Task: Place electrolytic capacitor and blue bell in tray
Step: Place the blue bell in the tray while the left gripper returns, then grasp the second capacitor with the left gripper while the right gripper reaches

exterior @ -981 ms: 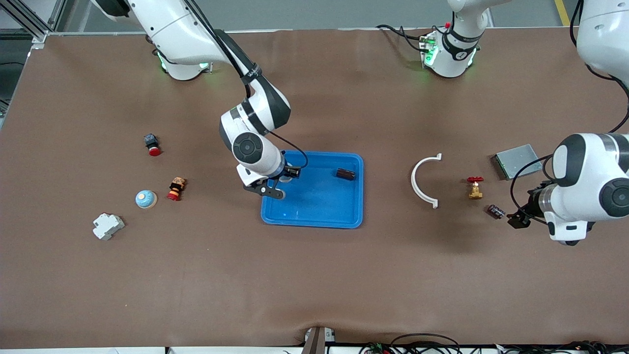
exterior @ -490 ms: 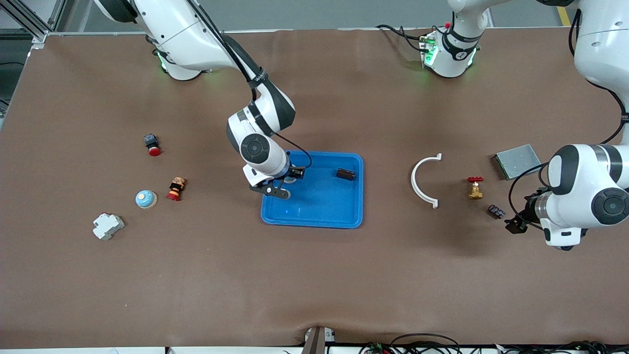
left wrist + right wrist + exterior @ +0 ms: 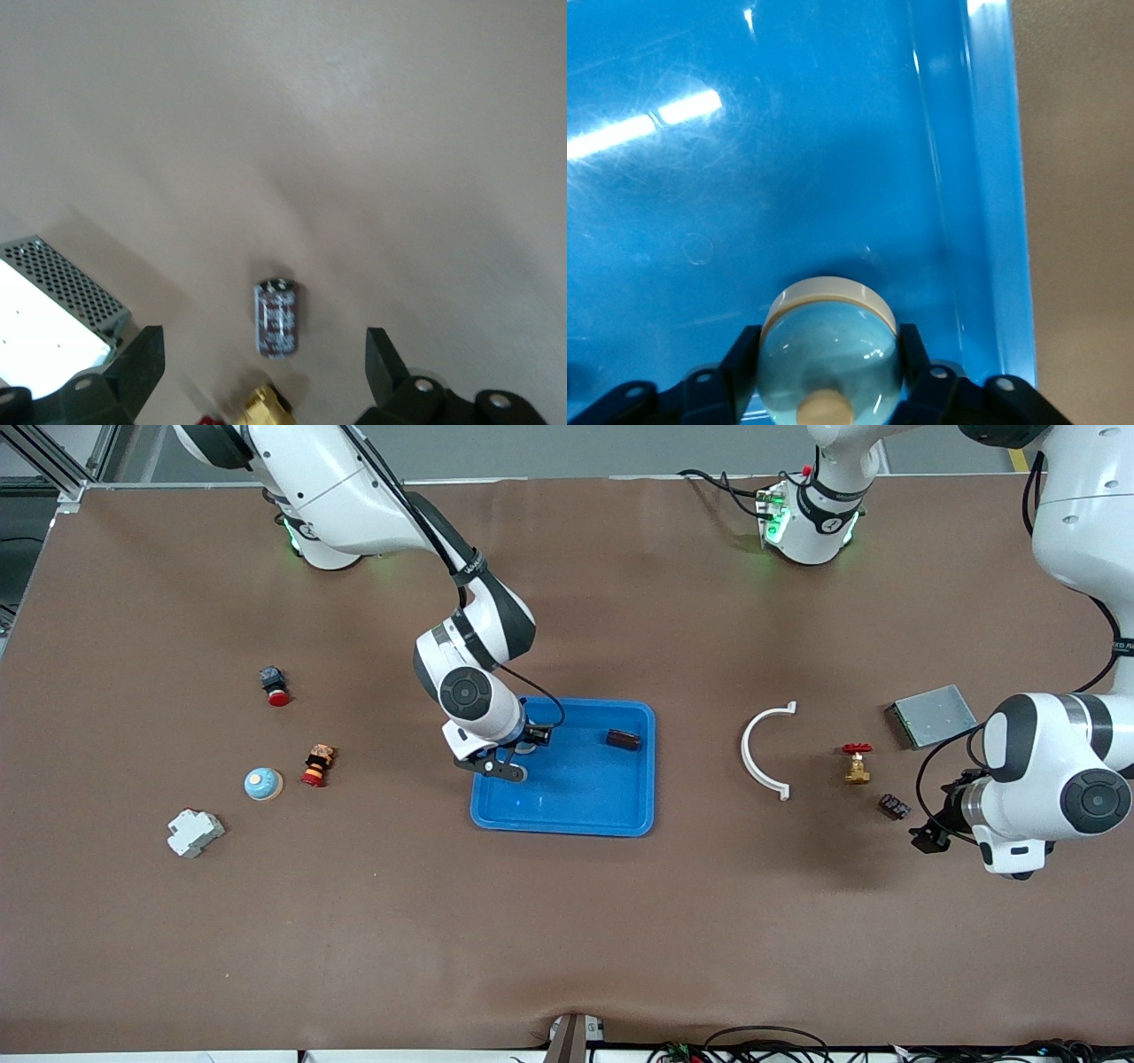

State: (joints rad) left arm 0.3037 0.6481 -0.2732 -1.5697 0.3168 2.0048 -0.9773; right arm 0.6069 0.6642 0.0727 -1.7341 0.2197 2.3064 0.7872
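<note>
Right now your right gripper (image 3: 828,390) sits low in the tray (image 3: 620,819) at the corner toward the right arm's end, fingers (image 3: 744,359) against both sides of the blue bell (image 3: 830,350). Whether the grip is loosening I can't tell. The bell looks at or just above the tray floor, beside the rim. One dark capacitor (image 3: 623,739) already lies inside the tray, toward the left arm's end.

Your left gripper (image 3: 266,372) hovers with fingers (image 3: 142,363) spread wide and empty, over the table near a second capacitor (image 3: 277,319) lying on its side beside the brass valve (image 3: 856,765).

Handling guess: the bell is a smooth, glossy dome, light and stiff, likely slippery, so pinch it across the widest part above the cream base. The capacitor is a small, hard, light cylinder that will probably roll; take it across its round body at mid-length, jaws square to its axis.
</note>
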